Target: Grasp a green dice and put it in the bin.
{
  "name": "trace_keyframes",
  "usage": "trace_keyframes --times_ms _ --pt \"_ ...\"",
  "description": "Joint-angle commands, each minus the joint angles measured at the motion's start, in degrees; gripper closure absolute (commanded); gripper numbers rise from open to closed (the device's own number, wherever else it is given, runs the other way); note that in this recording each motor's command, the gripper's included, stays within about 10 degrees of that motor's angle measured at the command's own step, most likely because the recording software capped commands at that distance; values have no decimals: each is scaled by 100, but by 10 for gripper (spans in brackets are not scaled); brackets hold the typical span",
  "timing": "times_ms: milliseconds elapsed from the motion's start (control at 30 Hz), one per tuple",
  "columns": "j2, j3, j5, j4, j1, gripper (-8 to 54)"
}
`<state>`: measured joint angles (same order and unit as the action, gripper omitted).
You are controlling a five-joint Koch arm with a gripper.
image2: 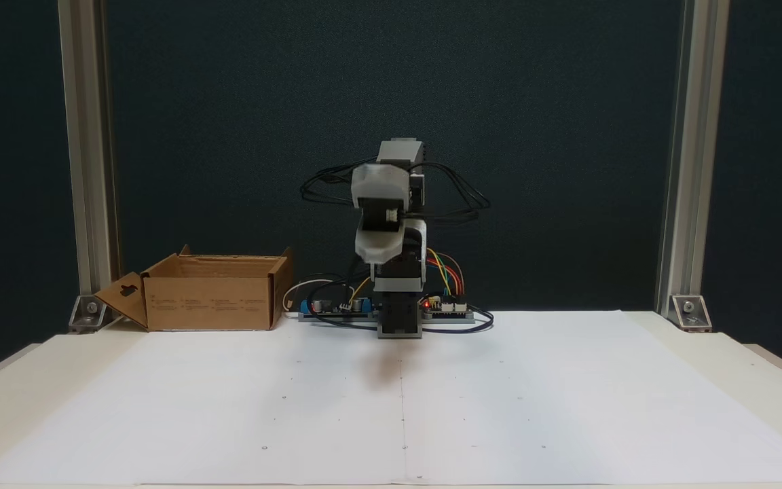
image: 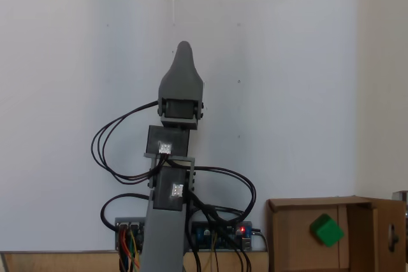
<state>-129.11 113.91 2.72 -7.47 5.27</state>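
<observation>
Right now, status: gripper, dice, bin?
Gripper raised over the paper, state unclear. Green dice inside cardboard box. Nothing obstructing.

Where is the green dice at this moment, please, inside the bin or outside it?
Inside: in a fixed view the green dice lies within the walls of the bin.

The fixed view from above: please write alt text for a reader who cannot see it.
A green dice lies inside the open cardboard box at lower right. The grey arm rises at centre over white paper, its gripper pointing up, away from the box.
</observation>
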Motion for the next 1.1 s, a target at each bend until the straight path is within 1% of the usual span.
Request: trace_keyframes --times_ms 0,200,433,800,1067 --pt "-554 -62 -141 -905 -62 1" --pt "-624 44 -149 -905 -53 1" --pt "-659 765 -97 -1316 132 0" --pt "-677 1811 -132 -2652 211 -2" --pt "-650 1898 -132 -3707 105 -1"
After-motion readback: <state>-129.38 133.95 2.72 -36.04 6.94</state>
